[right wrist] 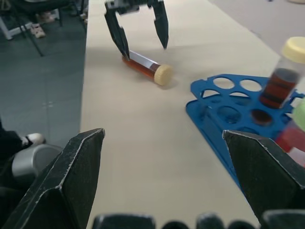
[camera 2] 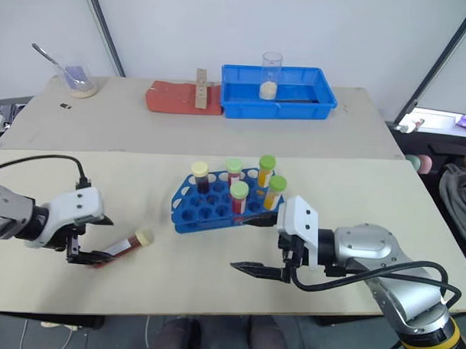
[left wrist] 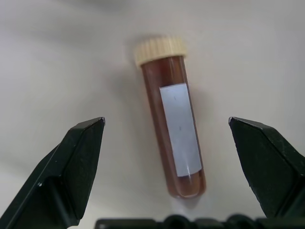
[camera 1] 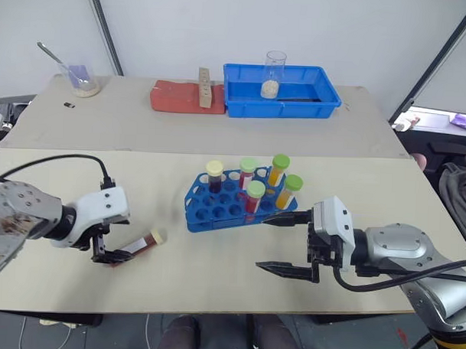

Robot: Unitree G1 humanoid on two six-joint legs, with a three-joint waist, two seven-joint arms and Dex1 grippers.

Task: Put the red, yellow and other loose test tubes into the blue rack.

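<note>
Loose test tube (left wrist: 174, 119) flat on counter (camera 1: 214, 273), left claw (camera 1: 111, 254) wide open straddling it, right claw (camera 1: 288, 244) wide open, empty, beside blue rack (camera 1: 209, 212)

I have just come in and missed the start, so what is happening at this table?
The robot is putting test tubes into a blue rack. Five capped tubes already stand in it. One loose tube, cream cap and dark red liquid, lies on the table to the rack's left. The left gripper is lowered over that tube, fingers open on either side, not yet closed. The right gripper hangs open and empty just right of the rack.
</note>
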